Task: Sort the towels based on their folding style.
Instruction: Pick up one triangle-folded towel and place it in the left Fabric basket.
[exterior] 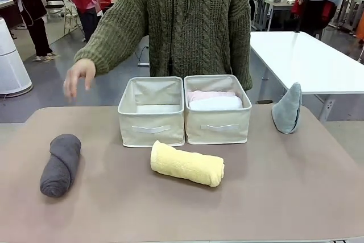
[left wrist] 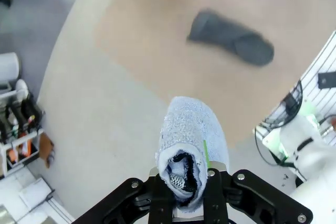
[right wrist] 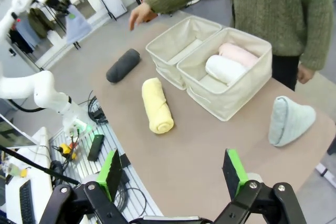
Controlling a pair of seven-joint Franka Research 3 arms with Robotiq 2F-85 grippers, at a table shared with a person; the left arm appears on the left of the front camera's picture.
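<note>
Your L gripper (left wrist: 190, 181) clamped tight on light-blue towel (left wrist: 192, 129) (it sticks out fwd), R gripper (right wrist: 172, 167) wide open, empty, yellow towel (right wrist: 156, 106) well ahead

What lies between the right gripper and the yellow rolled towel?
Nothing visible. The open right gripper hovers over bare table; the yellow rolled towel lies ahead in the open, apart from the bins and the dark grey towel.

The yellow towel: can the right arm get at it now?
Probably yes. The right gripper is open and empty, and the yellow towel lies alone before the bins, nothing between.
</note>
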